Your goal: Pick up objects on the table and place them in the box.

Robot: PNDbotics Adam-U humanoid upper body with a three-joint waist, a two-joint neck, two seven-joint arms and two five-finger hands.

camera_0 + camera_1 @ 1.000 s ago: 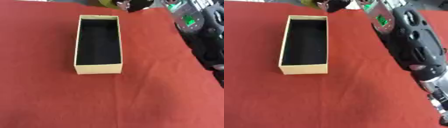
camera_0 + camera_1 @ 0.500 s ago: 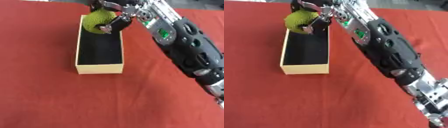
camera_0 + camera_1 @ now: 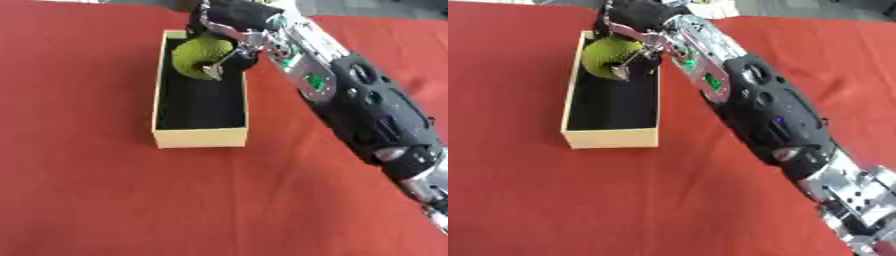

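Long, narrow, open-topped rectangular box (image 3: 199,137) with pale yellow cardboard walls and a black lining, lying lengthwise on the red cloth-covered table (image 3: 105,200). Interior bare over its near and middle parts (black floor visible); far end occupied from above by a round, yellow-green ball with a rough, dimpled surface (image 3: 199,55).

Ball held within the box's outline at the far end, overlapping the rim on the far left; contact with the box floor not discernible. Right robot hand (image 3: 229,30) curled over the ball from above and from the right, dark fingers wrapped around its top, one slim silver finger (image 3: 219,61) crossing its front face.

Right arm, black casing with silver joints and small green lights (image 3: 710,82), entering from the lower right corner and stretching diagonally toward the box's far end, passing above the table just right of the box's right wall. Table cloth matte, uniformly red, slightly wrinkled on the right side.

Left robot hand out of both views.
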